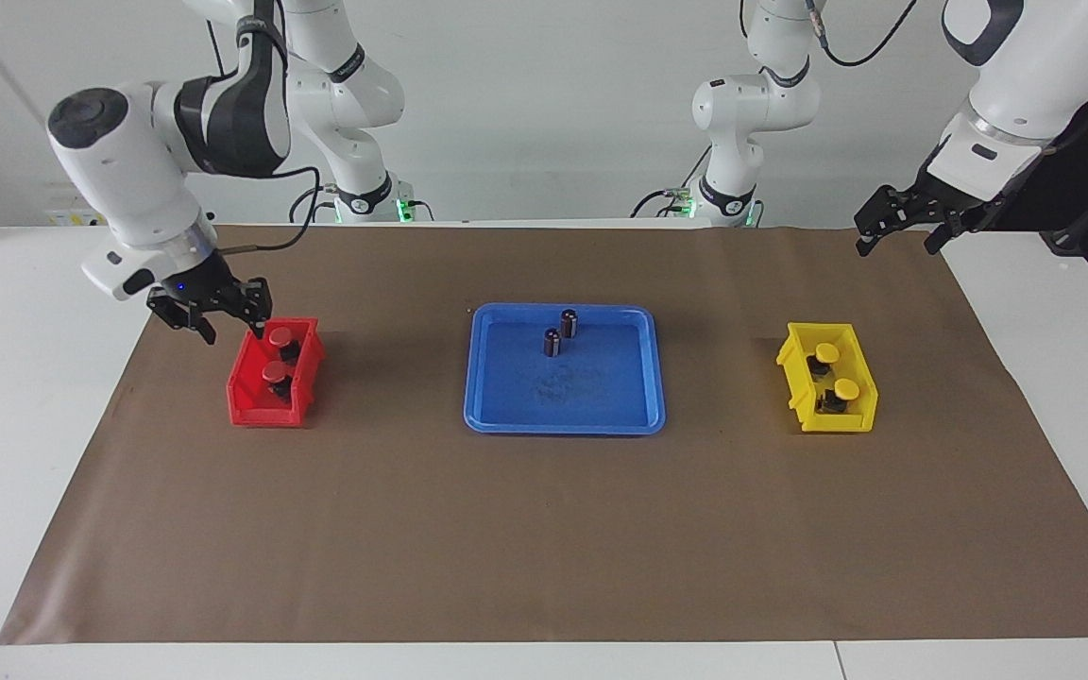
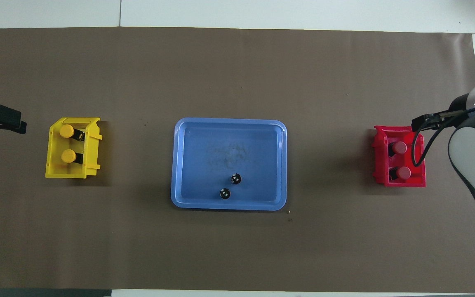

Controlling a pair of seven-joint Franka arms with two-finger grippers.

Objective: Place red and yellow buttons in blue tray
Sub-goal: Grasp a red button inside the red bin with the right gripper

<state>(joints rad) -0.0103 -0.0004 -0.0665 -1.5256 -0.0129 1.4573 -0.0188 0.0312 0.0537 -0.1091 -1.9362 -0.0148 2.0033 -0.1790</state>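
Right tool (image 1: 234,332) parted over red bin (image 1: 251,401), left tool (image 1: 898,236) wide, tips only overhead

Two red-capped buttons (image 1: 279,354) on dark bases sit in red bin (image 1: 272,385), right arm's end. Two yellow-capped buttons (image 1: 836,370) in yellow bin (image 1: 827,390), left arm's end. Blue tray (image 1: 565,413) shallow, rimmed, flat between the bins
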